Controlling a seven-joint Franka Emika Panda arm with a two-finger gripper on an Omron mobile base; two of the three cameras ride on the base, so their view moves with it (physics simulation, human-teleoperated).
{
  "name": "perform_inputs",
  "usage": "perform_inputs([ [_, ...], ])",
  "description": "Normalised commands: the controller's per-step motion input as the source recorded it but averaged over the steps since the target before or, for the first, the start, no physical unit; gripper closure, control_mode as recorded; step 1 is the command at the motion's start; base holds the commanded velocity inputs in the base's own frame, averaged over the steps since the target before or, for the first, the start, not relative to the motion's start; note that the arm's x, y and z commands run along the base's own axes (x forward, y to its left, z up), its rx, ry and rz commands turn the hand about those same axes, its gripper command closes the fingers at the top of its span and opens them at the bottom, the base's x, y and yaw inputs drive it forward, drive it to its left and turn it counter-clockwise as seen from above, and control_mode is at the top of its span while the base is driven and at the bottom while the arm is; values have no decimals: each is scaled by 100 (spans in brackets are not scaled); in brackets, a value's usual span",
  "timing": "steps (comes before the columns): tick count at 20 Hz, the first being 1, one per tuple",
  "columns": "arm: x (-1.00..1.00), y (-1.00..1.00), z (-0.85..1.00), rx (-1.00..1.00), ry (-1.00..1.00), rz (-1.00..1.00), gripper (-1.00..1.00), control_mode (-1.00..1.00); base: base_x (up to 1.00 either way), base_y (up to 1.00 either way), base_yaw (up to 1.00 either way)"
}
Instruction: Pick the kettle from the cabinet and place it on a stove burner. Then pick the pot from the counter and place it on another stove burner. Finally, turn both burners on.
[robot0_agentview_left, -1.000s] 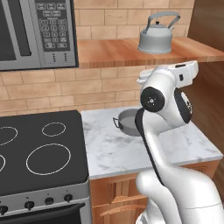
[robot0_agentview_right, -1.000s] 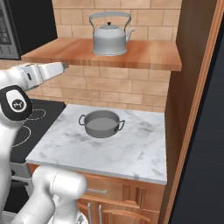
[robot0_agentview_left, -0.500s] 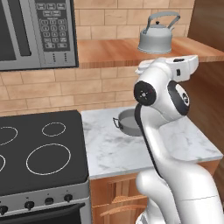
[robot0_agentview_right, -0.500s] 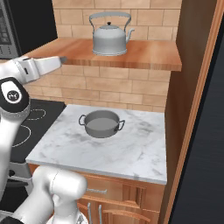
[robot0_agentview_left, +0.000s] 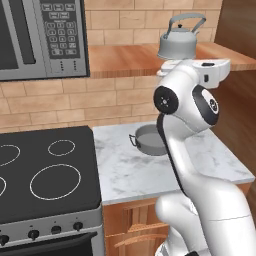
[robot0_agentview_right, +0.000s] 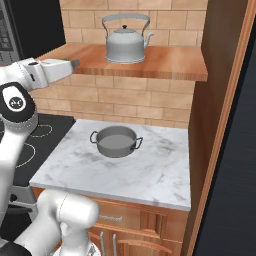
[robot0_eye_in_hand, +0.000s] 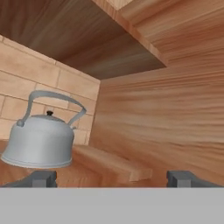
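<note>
Nothing is done yet: the kettle (robot0_agentview_right: 124, 44) sits on the cabinet (robot0_agentview_right: 170, 65) shelf, the pot (robot0_agentview_right: 116, 141) near the tabletop's (robot0_agentview_right: 155, 175) back edge (burners bare), the gripper (robot0_eye_in_hand: 112, 178) wide and empty.

Pretty clearly a home kitchen we're looking at, rendered rather than real. We've got a black glass cooktop (robot0_agentview_left: 45, 175) with white ring burners, and a row of dark knobs (robot0_agentview_left: 33, 234) on the steel front below it. Above that hangs a stainless microwave with a grey keypad (robot0_agentview_left: 42, 37). The wall is tan brick tile (robot0_agentview_right: 125, 102). Next to the stove there's a white marble counter with grey veins (robot0_agentview_right: 150, 172), with brown wooden drawer fronts and curved handles (robot0_agentview_right: 130, 227) under it. A low grey metal pot with two loop handles (robot0_agentview_right: 116, 141) sits on the marble, and a small silver kettle with an arched handle (robot0_agentview_right: 125, 44) stands on a warm brown wooden shelf (robot0_agentview_right: 170, 62).
</note>
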Motion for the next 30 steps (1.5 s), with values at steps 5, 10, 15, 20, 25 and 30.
perform_inputs([
  [5, 6, -2, 10, 0, -10, -1, -100, -100, 0, 0, 0],
  [10, 3, 0, 0, 0, -7, 0, -100, -100, 0, 0, 0],
  [15, 0, 0, 0, 0, -5, 0, -100, -100, 0, 0, 0],
  [20, 3, 0, 0, 0, -4, 0, -100, -100, 0, 0, 0],
  [25, 14, 0, 0, 0, 0, -2, -100, -100, 0, 0, 0],
  [30, 23, 4, 0, 0, 0, -2, -100, -100, 0, 0, 0],
])
